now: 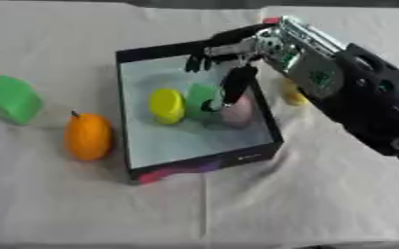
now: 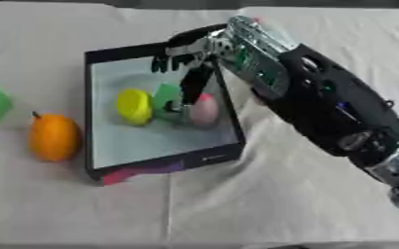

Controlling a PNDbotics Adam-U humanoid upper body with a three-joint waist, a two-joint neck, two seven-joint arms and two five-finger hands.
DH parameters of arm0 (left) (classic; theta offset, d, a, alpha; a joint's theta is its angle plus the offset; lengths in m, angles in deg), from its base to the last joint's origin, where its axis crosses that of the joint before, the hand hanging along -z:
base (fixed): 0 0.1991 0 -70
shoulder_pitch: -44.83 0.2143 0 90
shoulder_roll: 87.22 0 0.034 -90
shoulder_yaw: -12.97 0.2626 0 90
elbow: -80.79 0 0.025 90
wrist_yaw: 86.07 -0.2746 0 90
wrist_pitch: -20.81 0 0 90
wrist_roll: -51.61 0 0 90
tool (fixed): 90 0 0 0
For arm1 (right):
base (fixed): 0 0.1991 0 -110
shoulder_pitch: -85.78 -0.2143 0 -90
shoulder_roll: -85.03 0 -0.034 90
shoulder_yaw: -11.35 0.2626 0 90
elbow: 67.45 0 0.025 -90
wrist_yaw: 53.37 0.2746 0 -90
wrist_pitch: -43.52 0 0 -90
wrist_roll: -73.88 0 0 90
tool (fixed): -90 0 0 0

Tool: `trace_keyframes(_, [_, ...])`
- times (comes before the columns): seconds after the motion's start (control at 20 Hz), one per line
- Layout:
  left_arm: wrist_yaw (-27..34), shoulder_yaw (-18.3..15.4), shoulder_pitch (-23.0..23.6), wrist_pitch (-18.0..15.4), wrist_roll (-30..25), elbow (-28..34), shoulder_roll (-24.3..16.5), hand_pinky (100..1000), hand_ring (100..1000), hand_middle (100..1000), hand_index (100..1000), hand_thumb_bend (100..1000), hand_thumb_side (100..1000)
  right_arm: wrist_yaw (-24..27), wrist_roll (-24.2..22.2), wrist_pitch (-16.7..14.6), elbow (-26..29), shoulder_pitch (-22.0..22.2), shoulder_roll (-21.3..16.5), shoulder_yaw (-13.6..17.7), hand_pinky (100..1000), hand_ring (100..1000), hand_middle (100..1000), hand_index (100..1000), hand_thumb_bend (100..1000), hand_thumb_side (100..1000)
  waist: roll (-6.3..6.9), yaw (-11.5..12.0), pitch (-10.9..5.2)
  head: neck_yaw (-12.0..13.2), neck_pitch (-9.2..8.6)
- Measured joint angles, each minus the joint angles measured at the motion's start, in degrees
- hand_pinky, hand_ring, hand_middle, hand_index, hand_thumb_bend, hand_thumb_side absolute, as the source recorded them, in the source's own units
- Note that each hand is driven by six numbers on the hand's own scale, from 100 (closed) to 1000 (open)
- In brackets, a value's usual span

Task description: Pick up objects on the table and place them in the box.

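Box (image 1: 205, 166): one, black-walled with a pale floor, its near wall closest to the camera; it sits directly beneath my right hand.
Right hand (image 1: 223, 54): reaches in from the upper right, over the far end of the box; fingers hang down relaxed and hold nothing.
Pink egg-shaped item (image 2: 205, 110): one, in the box, just under my lowest fingertip; whether they touch, I cannot tell.
Green block in the box (image 2: 165, 96): one, just beside the pink item, below my fingers.
Yellow round item (image 1: 167, 105): one, in the box, to the left of my hand.
Orange fruit (image 1: 89, 136): one, on the cloth outside the box, well to the left of my hand.
Green block on the cloth (image 1: 12, 98): one, farthest left of my hand.
Small yellow item (image 1: 294, 94): one, outside the box's right wall, partly hidden under my forearm.
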Motion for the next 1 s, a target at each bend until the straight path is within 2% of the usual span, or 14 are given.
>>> trace_keyframes(0.15, [0.0, 0.0, 0.02, 0.04, -0.04, 0.0, 0.0, 716, 804, 651, 739, 109, 814, -0.07, 0.34, 0.22, 0.0, -0.09, -0.22, 0.72, 864, 859, 833, 911, 415, 290, 0.0, -0.04, 0.0, 0.0, 0.0])
trace_keyframes(0.35, [-0.01, 0.0, 0.08, 0.04, -0.04, -0.01, 0.0, 716, 805, 652, 739, 108, 814, 0.99, 0.99, 0.87, 0.3, -0.99, -2.03, 2.15, 860, 852, 821, 894, 371, 206, 0.0, -0.21, 0.0, 0.08, -0.01])
trace_keyframes(0.4, [-0.02, 0.0, 0.09, 0.05, -0.03, -0.01, 0.0, 716, 806, 652, 739, 108, 814, 1.7, 1.24, 1.11, 0.47, -1.31, -2.79, 2.83, 863, 855, 825, 889, 100, 431, 0.0, -0.28, 0.0, 0.15, -0.01])
trace_keyframes(0.45, [-0.02, 0.0, 0.11, 0.05, -0.02, -0.02, 0.0, 716, 805, 652, 738, 108, 814, 2.62, 1.55, 1.3, 0.64, -1.74, -3.59, 3.65, 862, 858, 823, 890, 353, 187, 0.0, -0.36, 0.0, 0.21, -0.01])
trace_keyframes(0.6, [-0.03, -0.03, 0.14, -0.01, 0.27, -0.02, 0.0, 716, 805, 652, 738, 109, 814, 5.43, 2.73, 0.5, 0.75, -3.2, -6.45, 6.74, 875, 881, 844, 903, 351, 180, 0.0, -0.47, 0.0, 0.42, -0.01])
trace_keyframes(0.75, [-0.03, -0.06, 0.14, -0.02, 0.68, -0.02, 0.0, 716, 805, 652, 738, 110, 815, 6.78, 3.38, -1.98, -1.26, -4.25, -8.84, 10.15, 884, 897, 862, 917, 376, 190, 0.0, -0.48, 0.0, 0.47, -0.03])
trace_keyframes(1.0, [-0.03, -0.08, 0.03, -0.01, 0.89, -0.01, 0.0, 716, 806, 650, 738, 109, 816, 4.22, 3.4, -7.5, -8.17, -4.59, -10.59, 14.64, 890, 908, 875, 927, 426, 212, 0.0, -0.19, 0.06, 0.48, -0.7])
